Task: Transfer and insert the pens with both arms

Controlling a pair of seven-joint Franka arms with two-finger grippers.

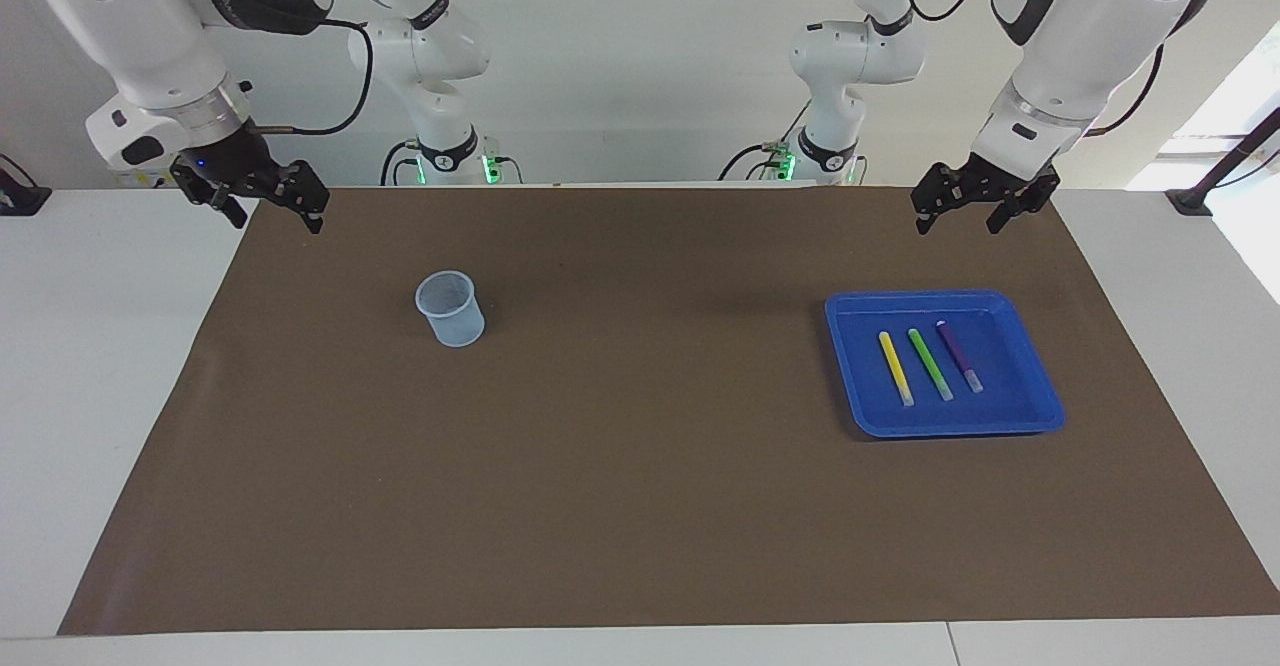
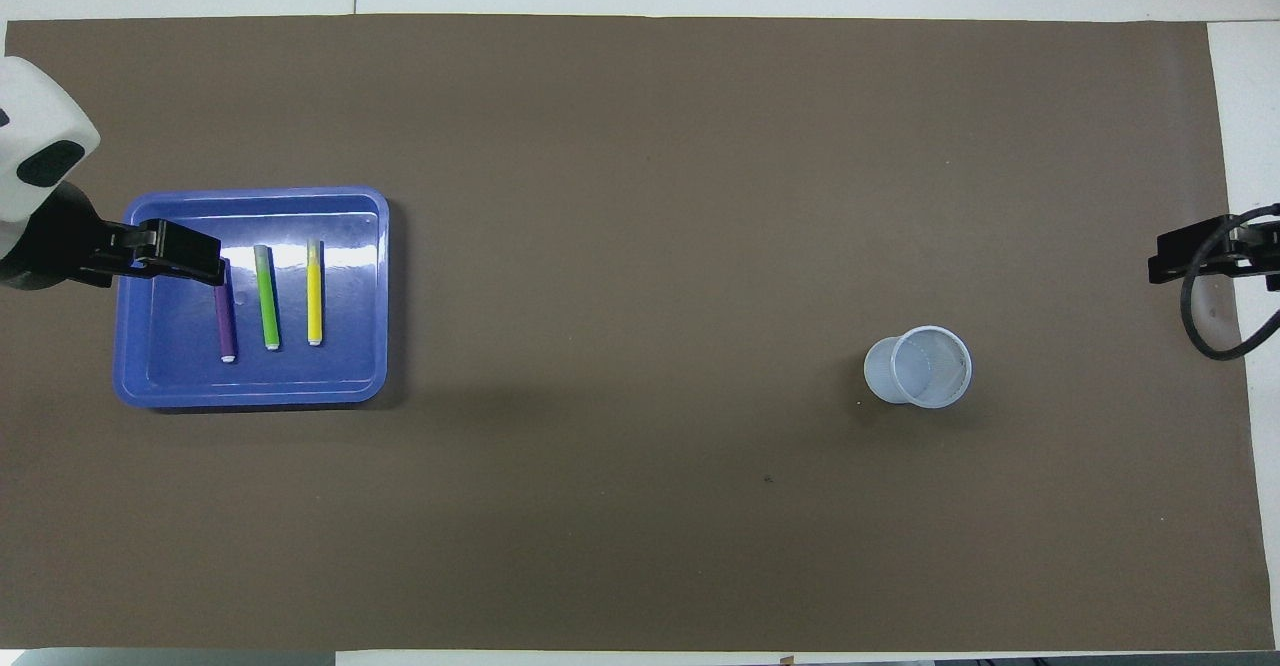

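Three pens lie side by side in a flat blue tray [image 1: 1030,396] at the left arm's end of the mat: yellow [image 1: 895,367], green [image 1: 930,363] and purple [image 1: 958,354]. In the overhead view the yellow pen [image 2: 314,291] and green pen [image 2: 267,296] show in full, and the purple pen [image 2: 225,321] has its capped end covered by my raised left gripper [image 2: 205,264]. My left gripper [image 1: 958,226] hangs open and empty over the tray [image 2: 170,366]. My right gripper [image 1: 278,221] hangs open and empty over the mat at the right arm's end.
A small pale-blue translucent cup [image 1: 450,308] stands upright on the brown mat toward the right arm's end; it also shows in the overhead view [image 2: 920,366]. The brown mat [image 1: 640,506] covers most of the white table. The right gripper [image 2: 1165,266] shows at the overhead view's edge.
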